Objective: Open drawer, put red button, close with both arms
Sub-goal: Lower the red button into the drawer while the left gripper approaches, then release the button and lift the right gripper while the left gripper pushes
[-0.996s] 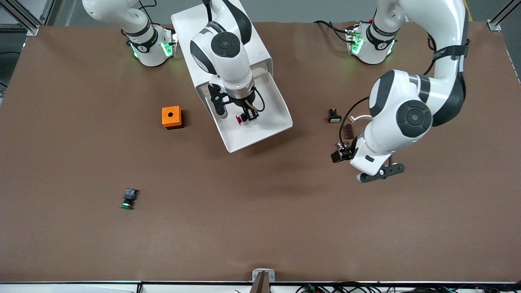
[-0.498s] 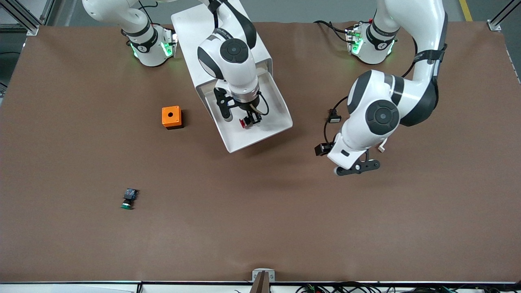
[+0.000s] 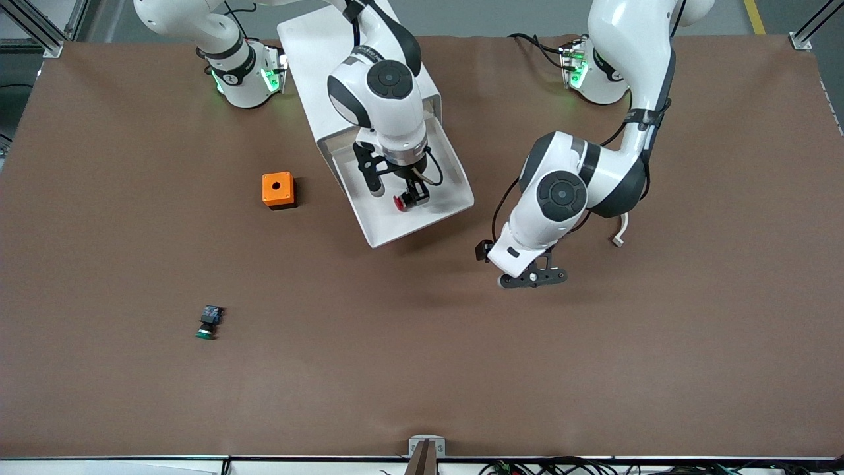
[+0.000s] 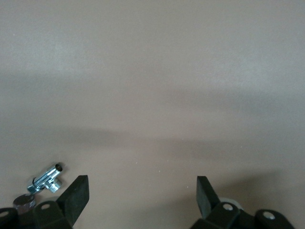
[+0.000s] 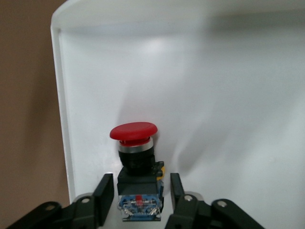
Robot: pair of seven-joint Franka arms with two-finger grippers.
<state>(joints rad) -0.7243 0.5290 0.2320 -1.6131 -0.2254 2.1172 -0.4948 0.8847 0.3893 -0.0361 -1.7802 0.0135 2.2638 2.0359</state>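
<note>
Front view and both wrist views, one moment. The drawer (image 3: 389,231) stands pulled out of the white cabinet (image 3: 310,46), its open end toward the front camera.

(a) My right jaws are down inside the drawer, close above its floor. They stand slightly parted on either side of the black body of the red button (image 5: 133,131), with a narrow gap showing on each side in the right wrist view. The button lies in the drawer close to the front wall, its red cap (image 3: 400,202) pointing away from my wrist.

(b) My left jaws hang over bare worktop, near the drawer's front corner toward the left arm's end. They are spread wide with nothing between them.

(c) An orange box (image 3: 277,189) with a round hole sits beside the drawer toward the right arm's end. A green-capped button (image 3: 208,323) lies nearer to the front camera, well apart from the drawer.
</note>
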